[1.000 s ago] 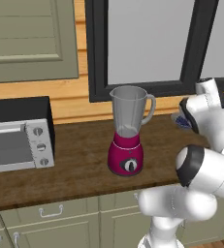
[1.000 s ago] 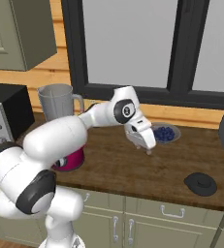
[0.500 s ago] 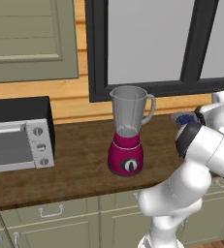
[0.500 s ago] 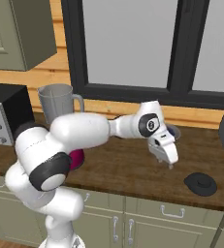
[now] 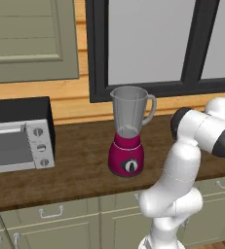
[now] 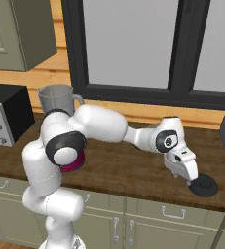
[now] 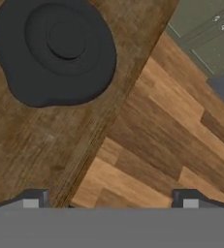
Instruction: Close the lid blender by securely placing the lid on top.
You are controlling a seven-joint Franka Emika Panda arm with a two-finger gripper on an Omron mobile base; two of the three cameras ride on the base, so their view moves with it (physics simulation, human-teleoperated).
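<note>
Left base view: blender (image 5: pixel 128 133) parked mid-counter, jar mouth open and no cap on it; toaster oven (image 5: pixel 17 140) off at 9 o'clock from it; arm stretched away toward 3 o'clock.

Right base view: gripper (image 6: pixel 188 178) reaching low over the counter (image 6: pixel 123 170) at the far end from the blender (image 6: pixel 59 104); lid (image 6: pixel 203 186) flat on the wood, just beside the fingertips at roughly 4 o'clock, looks like touching or nearly so, hard to call; blender well apart at about 9 o'clock from the hand, so a long carry back once grabbed.

Hand view: lid (image 7: pixel 55 48) up at 11 o'clock, off the line between the two finger tips; round disc with a raised knob in the middle, so no real long axis to line up with; fingers (image 7: pixel 30 198) spread wide, nothing between them; counter edge running diagonally, floor (image 7: pixel 181 140) beyond at 3 o'clock. Probably needs a shift toward 11 o'clock to centre over the knob before dropping down.
</note>
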